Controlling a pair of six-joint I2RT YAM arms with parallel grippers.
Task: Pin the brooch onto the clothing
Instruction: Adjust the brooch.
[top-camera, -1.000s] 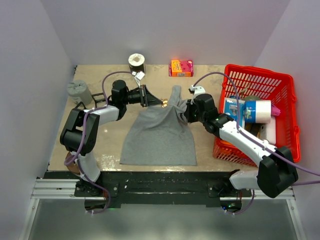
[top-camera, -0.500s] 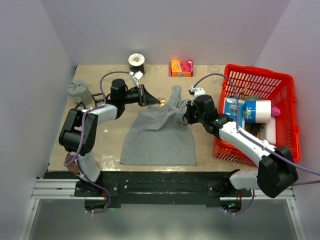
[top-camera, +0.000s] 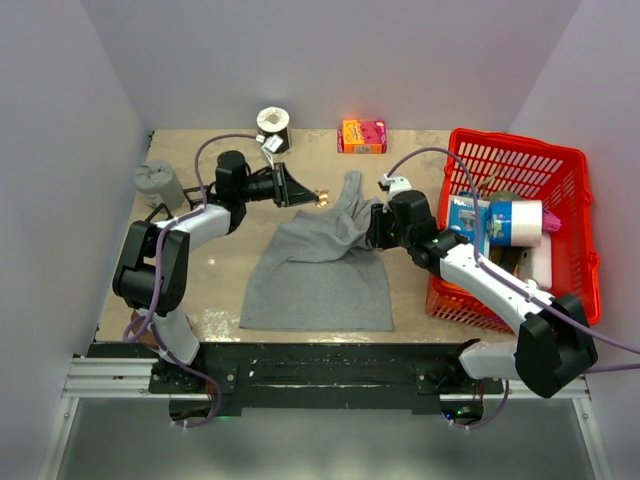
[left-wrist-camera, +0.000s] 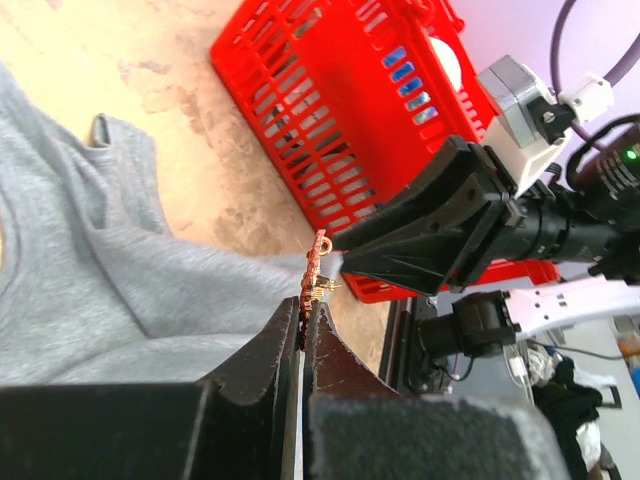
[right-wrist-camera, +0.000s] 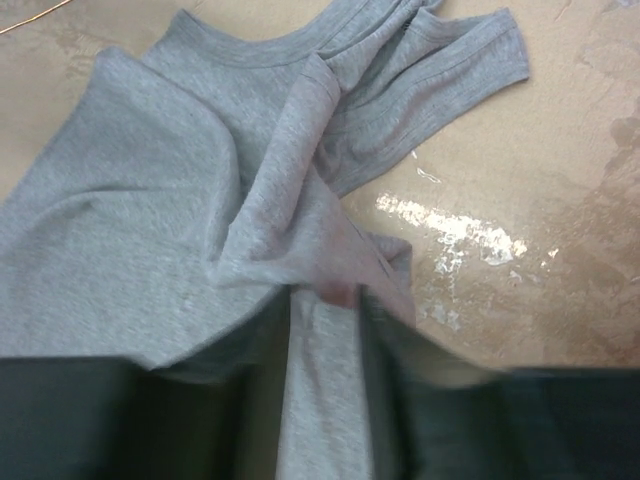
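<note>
Sitting edge-on in the L gripper's (left-wrist-camera: 305, 318) closed tips, brooch (left-wrist-camera: 318, 270) hangs just beside the top's (top-camera: 320, 270) neckline; contact w/ cloth can't be told. R gripper (right-wrist-camera: 325, 300) is opening at a raised fold of the top near its right armhole, facing the brooch. Red basket (top-camera: 520, 160) stands close behind the R arm, while orange box (top-camera: 362, 135) & roll (top-camera: 272, 123) sit at the far edge, apart from the top.
</note>
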